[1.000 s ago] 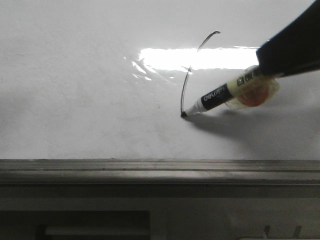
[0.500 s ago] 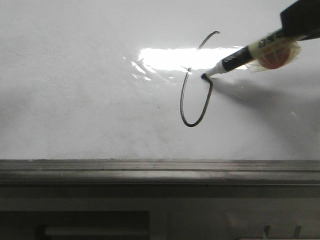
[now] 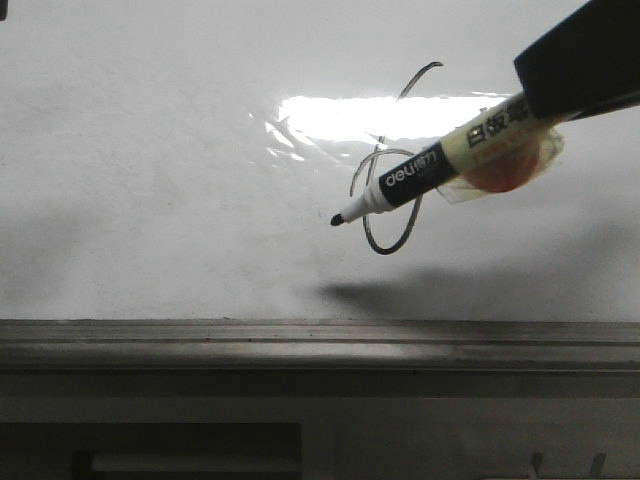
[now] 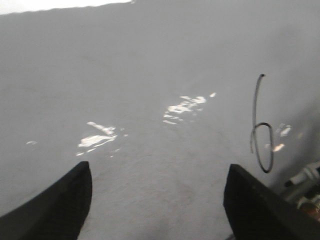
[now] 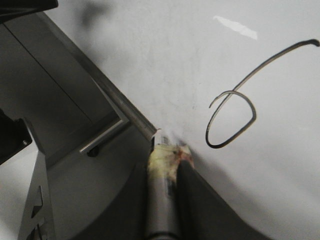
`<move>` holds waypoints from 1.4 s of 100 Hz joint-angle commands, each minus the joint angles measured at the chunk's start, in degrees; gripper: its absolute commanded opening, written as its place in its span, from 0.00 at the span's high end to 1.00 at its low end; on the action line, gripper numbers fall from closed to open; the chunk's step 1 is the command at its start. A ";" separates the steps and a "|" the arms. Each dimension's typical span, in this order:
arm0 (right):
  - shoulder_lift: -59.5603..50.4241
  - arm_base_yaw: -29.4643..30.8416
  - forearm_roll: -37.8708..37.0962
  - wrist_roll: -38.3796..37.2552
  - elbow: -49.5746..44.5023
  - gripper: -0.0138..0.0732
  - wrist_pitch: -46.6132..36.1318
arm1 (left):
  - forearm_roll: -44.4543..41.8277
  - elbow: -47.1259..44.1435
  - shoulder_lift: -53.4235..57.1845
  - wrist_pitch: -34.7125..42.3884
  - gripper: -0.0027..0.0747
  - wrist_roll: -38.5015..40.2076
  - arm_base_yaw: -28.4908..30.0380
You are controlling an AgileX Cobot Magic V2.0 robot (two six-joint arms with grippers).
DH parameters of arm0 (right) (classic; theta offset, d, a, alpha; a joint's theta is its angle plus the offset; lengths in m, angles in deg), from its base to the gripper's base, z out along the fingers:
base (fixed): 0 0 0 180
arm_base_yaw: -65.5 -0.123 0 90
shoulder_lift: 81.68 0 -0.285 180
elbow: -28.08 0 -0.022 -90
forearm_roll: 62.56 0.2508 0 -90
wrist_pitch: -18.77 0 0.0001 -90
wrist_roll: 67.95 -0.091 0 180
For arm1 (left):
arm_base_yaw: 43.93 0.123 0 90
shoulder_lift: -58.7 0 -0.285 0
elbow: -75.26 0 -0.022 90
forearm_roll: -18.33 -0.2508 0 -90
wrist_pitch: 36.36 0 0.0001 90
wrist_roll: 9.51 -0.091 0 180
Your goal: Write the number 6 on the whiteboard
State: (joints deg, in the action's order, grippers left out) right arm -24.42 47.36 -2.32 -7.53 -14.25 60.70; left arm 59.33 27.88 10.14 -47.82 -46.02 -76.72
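The number 6 (image 3: 386,250) is a thin black line on the glossy whiteboard (image 3: 150,150), with a closed narrow loop and a long curved tail. My right gripper (image 3: 530,100) comes in from the upper right, shut on a black and yellow marker (image 3: 420,172). The marker's tip hangs left of the loop, off the board, with its shadow well below. In the right wrist view the fingers (image 5: 165,170) pinch the marker (image 5: 162,200) beside the 6 (image 5: 215,146). My left gripper (image 4: 157,200) is open and empty over the board, left of the 6 (image 4: 256,110).
A grey metal tray edge (image 3: 320,335) runs along the board's near side, with a darker ledge below it. A bright rectangular light reflection (image 3: 390,115) lies across the 6's tail. The tray edge also shows in the right wrist view (image 5: 120,105).
The marker drew up the loop's right side and closed it at the stem. It has since lifted off the board, its tip now left of the loop.
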 commanded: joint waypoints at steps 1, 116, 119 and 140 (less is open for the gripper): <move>0.63 0.12 2.04 -0.14 3.53 0.89 1.57 | 0.72 3.88 -1.97 1.26 0.36 -3.54 -4.27; 7.55 0.12 2.04 -0.56 12.83 0.89 11.62 | -3.60 16.32 -27.94 8.08 0.90 -10.89 -27.23; 7.55 0.12 2.04 -0.56 12.83 0.89 11.50 | -3.60 16.32 -27.94 8.08 0.95 -10.89 -27.23; 7.55 0.12 1.79 0.25 12.83 0.73 13.39 | -3.60 16.32 -27.94 8.08 0.99 -10.89 -27.23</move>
State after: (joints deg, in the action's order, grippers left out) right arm -16.50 47.36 -3.02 -8.33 -3.33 72.98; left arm 54.26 42.09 -18.83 -43.76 -58.25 -103.73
